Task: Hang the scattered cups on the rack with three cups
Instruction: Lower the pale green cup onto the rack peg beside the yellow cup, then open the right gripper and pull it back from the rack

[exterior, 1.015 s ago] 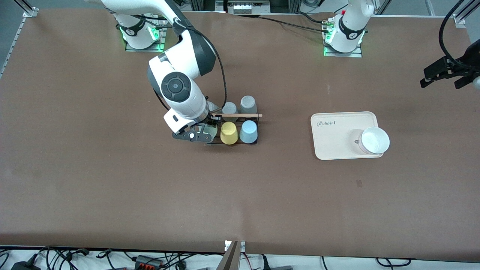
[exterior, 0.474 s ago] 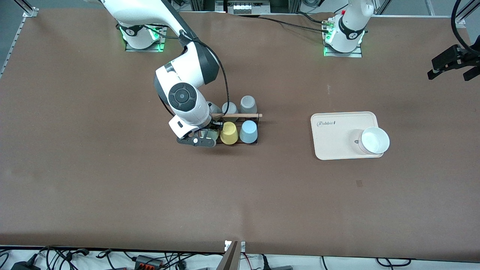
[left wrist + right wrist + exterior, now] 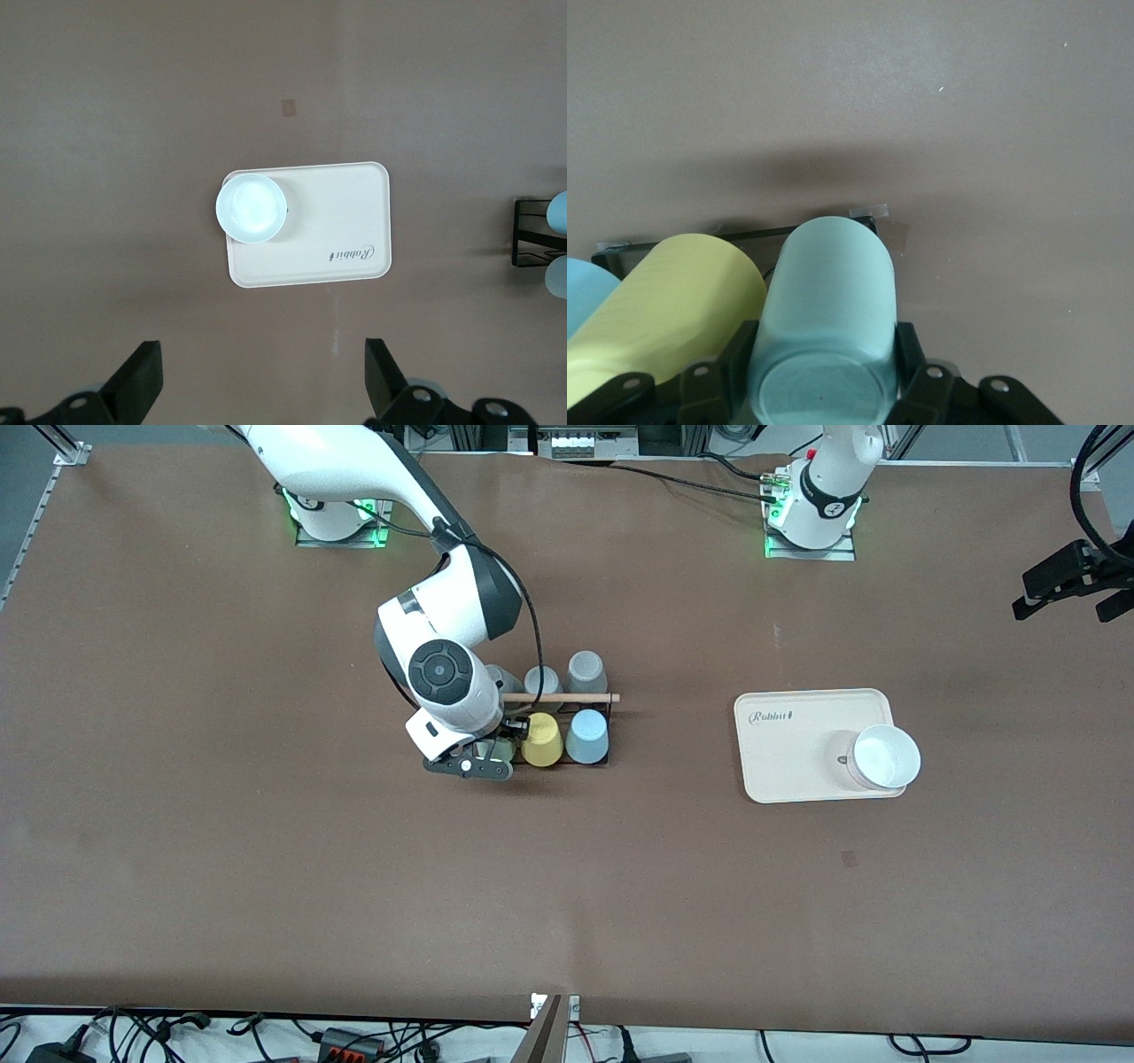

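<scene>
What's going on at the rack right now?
The right gripper holds the mint cup upside down at the rack, beside the yellow cup; the blue cup is already on. The left gripper waits, open, above the tray.

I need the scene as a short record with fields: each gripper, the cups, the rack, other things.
right gripper: shut on mint cup, at the rack
left gripper: open, waits high over the tray
rack row nearer the front camera: mint cup, yellow cup, blue cup
farther row: grey cups
tray: holds white bowl
</scene>
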You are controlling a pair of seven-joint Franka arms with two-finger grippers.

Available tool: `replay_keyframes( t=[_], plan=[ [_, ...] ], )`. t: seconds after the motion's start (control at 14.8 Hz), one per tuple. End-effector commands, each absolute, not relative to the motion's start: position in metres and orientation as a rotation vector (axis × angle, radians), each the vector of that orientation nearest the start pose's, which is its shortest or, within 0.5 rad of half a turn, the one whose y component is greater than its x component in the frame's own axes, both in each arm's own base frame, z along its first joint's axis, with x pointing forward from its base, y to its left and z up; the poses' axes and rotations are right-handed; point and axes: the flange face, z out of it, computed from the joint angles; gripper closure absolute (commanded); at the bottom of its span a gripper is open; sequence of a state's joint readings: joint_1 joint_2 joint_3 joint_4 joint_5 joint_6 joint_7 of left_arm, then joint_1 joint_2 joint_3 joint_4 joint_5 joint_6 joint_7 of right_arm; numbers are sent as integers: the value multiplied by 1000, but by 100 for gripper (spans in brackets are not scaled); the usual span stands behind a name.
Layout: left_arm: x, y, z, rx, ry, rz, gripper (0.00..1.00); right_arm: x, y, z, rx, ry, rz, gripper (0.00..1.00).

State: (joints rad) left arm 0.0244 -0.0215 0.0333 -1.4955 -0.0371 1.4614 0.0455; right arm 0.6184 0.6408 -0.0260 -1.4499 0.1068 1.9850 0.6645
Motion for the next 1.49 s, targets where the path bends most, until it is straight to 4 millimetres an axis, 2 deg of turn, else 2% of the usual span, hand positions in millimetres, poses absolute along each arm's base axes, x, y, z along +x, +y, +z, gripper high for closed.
replay_keyframes(
  t=[0.0,0.07,0.41,0.61,0.68,0.81,0.88,1.02,1.15,1.35,1.42],
  plan=[
    [540,28,667,-3177,-30,-3,0,582,407,301,-3116,215,214,36],
    [540,28,666,-3177,-30,0,0,583,406,303,-3102,254,221,0],
    [541,27,665,-3177,-28,5,0,598,402,335,-3080,272,154,0],
    [541,26,664,-3177,-26,7,0,606,385,374,-3059,295,99,0],
    [541,25,665,-3177,-23,5,0,611,369,388,-3060,325,103,0],
    [541,25,665,-3177,-23,5,0,623,341,434,-3036,370,51,0],
    [541,25,665,-3177,-23,5,0,631,321,448,-3038,403,52,0],
    [540,26,665,-3177,-26,7,0,648,275,469,-3098,334,37,0],
    [540,25,665,-3177,-26,10,0,668,220,491,-3116,281,18,0],
    [540,26,665,-3176,-26,12,0,683,149,509,-3128,227,46,0],
    [540,26,664,-3174,-26,12,0,684,126,522,-3123,224,18,0]
  ],
)
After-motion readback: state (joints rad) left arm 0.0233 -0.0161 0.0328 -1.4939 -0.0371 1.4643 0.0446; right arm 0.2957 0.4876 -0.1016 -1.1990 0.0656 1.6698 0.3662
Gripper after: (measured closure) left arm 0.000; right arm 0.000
